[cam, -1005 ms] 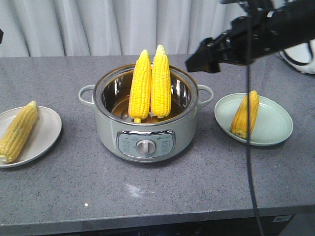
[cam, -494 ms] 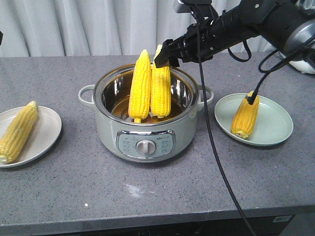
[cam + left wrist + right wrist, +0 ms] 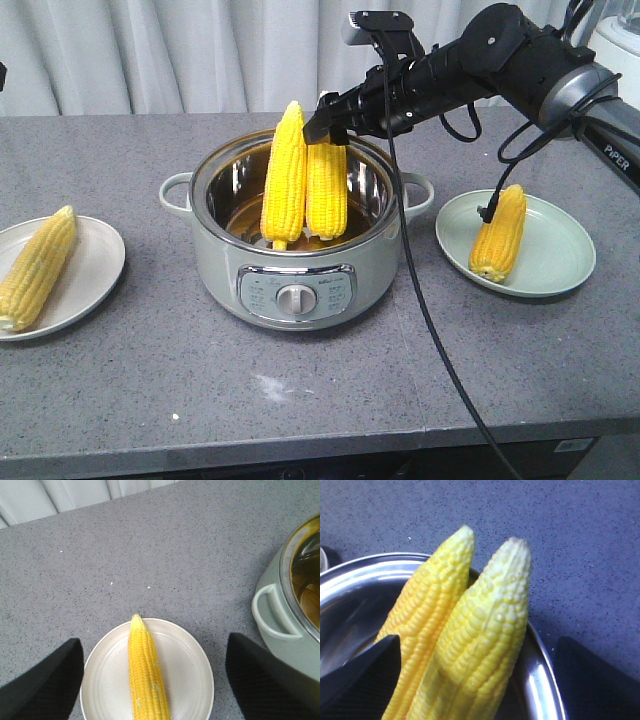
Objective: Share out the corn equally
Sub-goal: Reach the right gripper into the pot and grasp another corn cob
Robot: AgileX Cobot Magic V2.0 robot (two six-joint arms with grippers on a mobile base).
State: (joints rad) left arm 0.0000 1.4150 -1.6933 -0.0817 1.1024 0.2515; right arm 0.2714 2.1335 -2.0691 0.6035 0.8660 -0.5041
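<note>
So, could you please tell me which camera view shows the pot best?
The front view: the whole pot shows, from rim to base. The left wrist view catches only one side of it; the right wrist view shows just a piece of shiny rim around two corn cobs.

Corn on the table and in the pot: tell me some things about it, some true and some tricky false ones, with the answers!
1. Two yellow corn cobs stand upright in the grey-green metal cooking pot. True.
2. The pale green plate is empty. False: one orange-yellow cob lies on it.
3. The white plate holds one yellow cob. True.
4. The right gripper is shut on a cob. False: it is open at the standing cobs' tips.
</note>
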